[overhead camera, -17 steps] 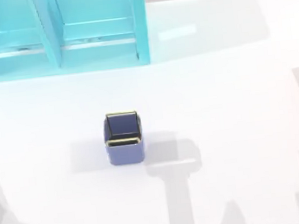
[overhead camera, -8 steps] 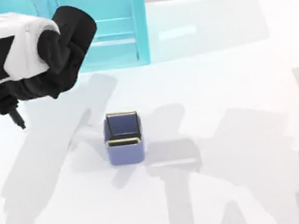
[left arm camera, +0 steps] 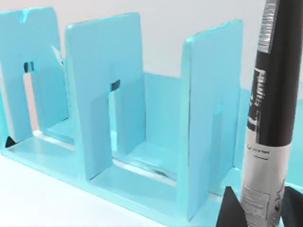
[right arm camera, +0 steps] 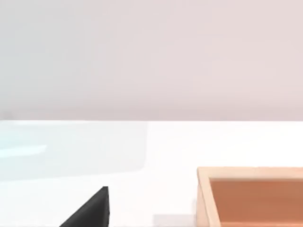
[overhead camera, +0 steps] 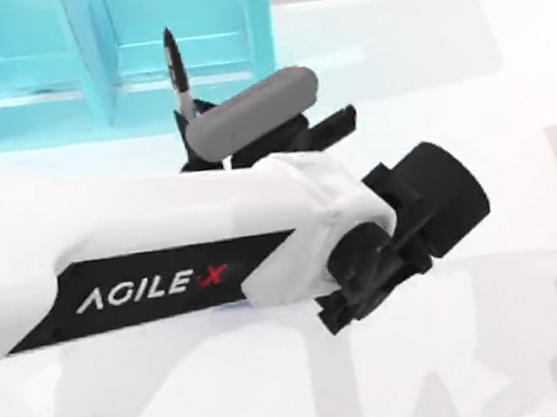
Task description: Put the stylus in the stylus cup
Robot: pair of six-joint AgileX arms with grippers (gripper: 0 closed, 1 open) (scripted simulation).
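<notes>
My left arm reaches across the middle of the table in the top view. Its gripper (overhead camera: 186,116) is shut on the stylus (overhead camera: 174,67), a thin dark rod with its pointed end towards the cyan shelf. The left wrist view shows the stylus (left arm camera: 272,113) close up, black with silver bands, standing between the gripper's (left arm camera: 260,210) two black fingertips (left arm camera: 231,212). The stylus cup is hidden under my left arm. My right gripper (right arm camera: 92,212) sits low over the white table, parked.
A large cyan shelf unit (overhead camera: 92,69) with upright dividers stands at the back left, just beyond the stylus; its dividers (left arm camera: 104,118) appear in the left wrist view. A tan wooden box (right arm camera: 251,189) lies near my right gripper.
My left arm has swung in from the left and forward over the table's middle, covering the stylus cup. The stylus it holds now stands in front of the shelf.
</notes>
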